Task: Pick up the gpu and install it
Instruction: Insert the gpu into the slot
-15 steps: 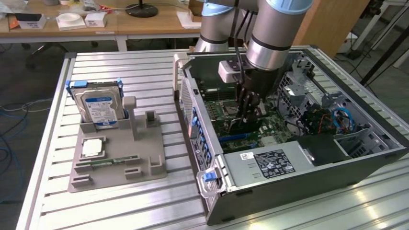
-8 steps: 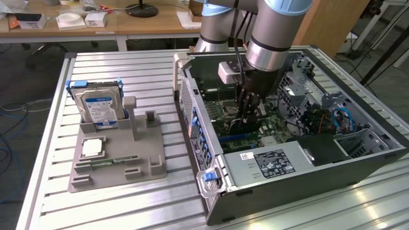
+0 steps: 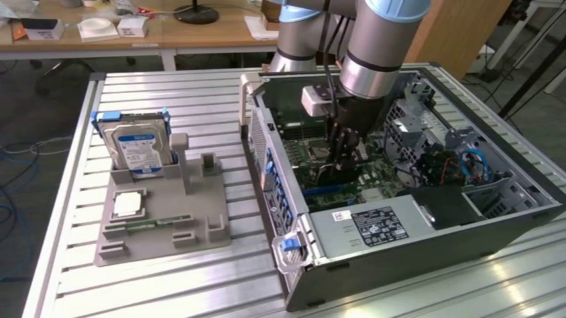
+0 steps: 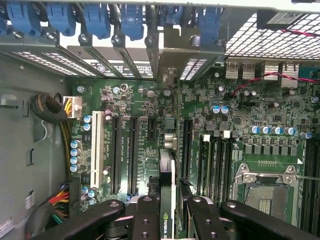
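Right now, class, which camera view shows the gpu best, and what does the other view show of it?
The exterior view: the gpu hangs as a dark card below the gripper, inside the case. The wrist view catches its thin edge, held between the fingers.

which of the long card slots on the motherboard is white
The slot next to the yellow-wired plug; the other long slots are black.

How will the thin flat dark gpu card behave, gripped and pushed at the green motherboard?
Probably stiff: the gpu runs straight, edge-on, in the gripper. Likely fragile, being a thin circuit card. Pinched at one spot, it could pivot if pushed off-line.
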`<action>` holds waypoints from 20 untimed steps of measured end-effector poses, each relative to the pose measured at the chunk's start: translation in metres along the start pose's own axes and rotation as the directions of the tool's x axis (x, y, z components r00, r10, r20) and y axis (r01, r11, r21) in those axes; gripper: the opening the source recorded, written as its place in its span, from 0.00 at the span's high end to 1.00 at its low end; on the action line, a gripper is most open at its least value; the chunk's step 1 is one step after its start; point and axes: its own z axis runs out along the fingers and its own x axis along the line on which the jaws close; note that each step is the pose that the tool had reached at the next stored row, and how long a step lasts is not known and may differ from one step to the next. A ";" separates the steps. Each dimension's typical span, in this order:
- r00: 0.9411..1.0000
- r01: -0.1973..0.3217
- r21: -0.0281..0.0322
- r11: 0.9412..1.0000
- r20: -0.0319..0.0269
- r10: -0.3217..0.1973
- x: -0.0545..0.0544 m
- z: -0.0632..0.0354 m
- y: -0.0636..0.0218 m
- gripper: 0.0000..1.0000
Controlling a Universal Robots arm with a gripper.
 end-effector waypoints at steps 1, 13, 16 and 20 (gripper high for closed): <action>1.000 0.000 0.000 1.000 0.000 0.000 0.000 0.0001 0.0002 0.74; 1.000 0.003 0.003 1.000 0.000 -0.003 0.000 0.0052 0.0023 0.74; 1.000 0.003 0.004 1.000 0.001 -0.003 0.000 0.0055 0.0023 0.74; 1.000 0.003 0.004 1.000 0.002 -0.003 0.000 0.0049 0.0023 0.74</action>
